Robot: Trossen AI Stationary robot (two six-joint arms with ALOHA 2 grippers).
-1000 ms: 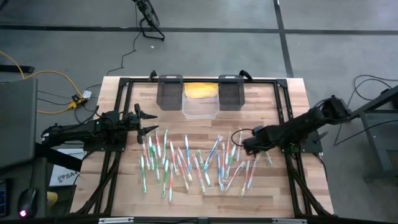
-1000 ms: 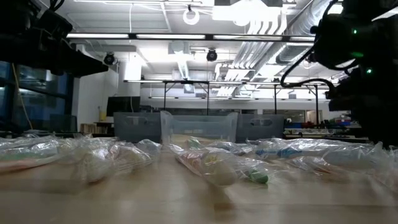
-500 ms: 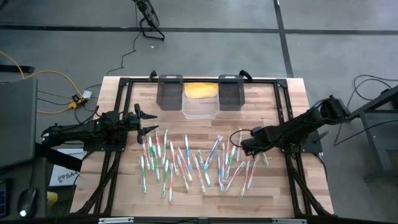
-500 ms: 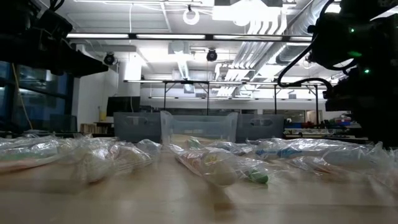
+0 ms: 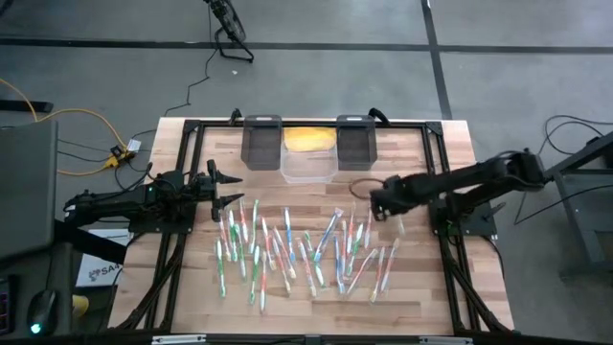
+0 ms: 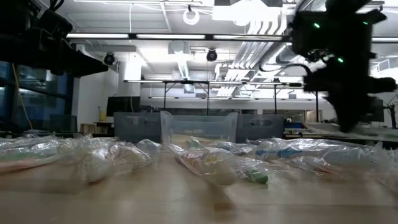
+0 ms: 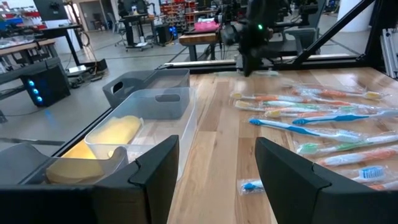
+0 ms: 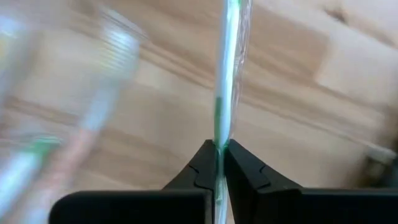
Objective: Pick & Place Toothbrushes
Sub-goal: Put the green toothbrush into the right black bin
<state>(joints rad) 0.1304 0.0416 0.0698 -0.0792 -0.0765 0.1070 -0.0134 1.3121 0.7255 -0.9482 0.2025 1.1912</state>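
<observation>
Your right gripper [image 8: 219, 149] is clenched mid-handle on a wrapped green-and-white toothbrush [image 8: 227, 74]: light, stiff, with slippery film, so hold firmly.

Bright overhead ceiling lights [image 6: 190, 15] w/ glare; right wrist view motion-blurred, low view foreground soft, arms silhouetted.

The toothbrushes [image 5: 297, 247], thin sticks with green, blue, pink and white handles in clear wrappers, lie scattered flat across the table [image 5: 421, 297], just in front of the clear bin [image 5: 308, 165]. One green-and-white toothbrush [image 8: 225, 81] is pinched between dark fingers [image 8: 242, 171].
</observation>
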